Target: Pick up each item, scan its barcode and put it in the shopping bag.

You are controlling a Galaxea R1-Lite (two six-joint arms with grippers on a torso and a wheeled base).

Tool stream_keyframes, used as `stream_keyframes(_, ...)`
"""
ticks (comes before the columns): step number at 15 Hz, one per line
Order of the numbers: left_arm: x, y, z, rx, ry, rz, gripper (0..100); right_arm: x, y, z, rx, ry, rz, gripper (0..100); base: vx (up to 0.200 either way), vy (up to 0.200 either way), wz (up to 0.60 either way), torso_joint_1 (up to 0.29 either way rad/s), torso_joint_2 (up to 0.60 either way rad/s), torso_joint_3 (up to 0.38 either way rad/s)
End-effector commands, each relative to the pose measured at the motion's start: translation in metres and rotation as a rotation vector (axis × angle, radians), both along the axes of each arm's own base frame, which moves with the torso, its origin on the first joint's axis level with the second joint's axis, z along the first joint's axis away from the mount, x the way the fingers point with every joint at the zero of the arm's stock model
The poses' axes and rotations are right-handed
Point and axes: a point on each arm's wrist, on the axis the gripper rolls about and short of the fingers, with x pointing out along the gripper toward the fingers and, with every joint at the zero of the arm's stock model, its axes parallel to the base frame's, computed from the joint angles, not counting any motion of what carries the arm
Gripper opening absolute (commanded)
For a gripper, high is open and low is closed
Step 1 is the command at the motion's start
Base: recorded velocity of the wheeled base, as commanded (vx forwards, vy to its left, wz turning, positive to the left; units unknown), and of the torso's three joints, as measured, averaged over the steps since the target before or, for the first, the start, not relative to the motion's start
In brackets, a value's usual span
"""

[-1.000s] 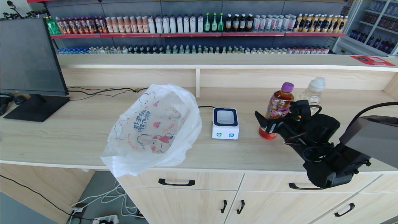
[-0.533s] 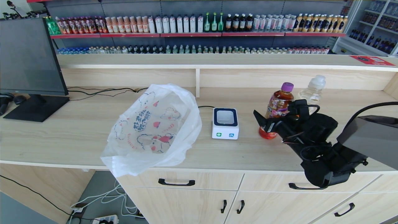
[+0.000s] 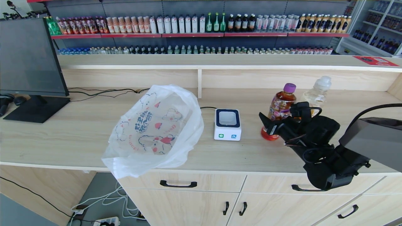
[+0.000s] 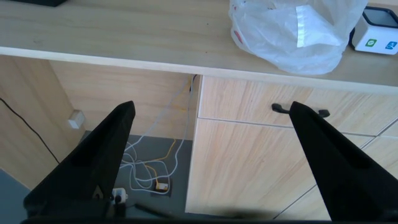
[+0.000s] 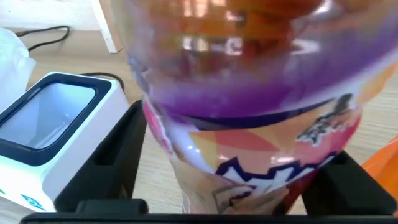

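Left gripper (image 4: 211,109) low, jaws wide apart. Right gripper (image 3: 279,117) out front, level, pointing forward-left.

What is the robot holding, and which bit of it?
The right pincer sits around the purple-capped bottle, low on its body; a firm grip cannot be told. The left pincer holds nothing.

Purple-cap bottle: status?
Left gripper open, low by drawers. Right gripper around purple-cap bottle, grip unconfirmed. Bottle upright on counter. Clear bottle close behind it.
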Motion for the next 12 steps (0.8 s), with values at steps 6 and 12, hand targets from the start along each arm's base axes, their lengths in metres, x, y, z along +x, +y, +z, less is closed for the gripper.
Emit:
stream_keyframes(6, 0.0, 0.0, 0.0, -0.001, 0.0, 0.0, 100, 0.0, 0.0, 0.006, 0.003, -0.017, 0.003, 0, 0.0, 0.0, 0.0, 0.0, 0.0, 0.0)
stream_keyframes(12, 0.0, 0.0, 0.0, -0.001, 0.0, 0.0, 100, -0.012, -0.001, 0.029, 0.013, -0.065, 0.007, 0, 0.0, 0.0, 0.0, 0.0, 0.0, 0.0)
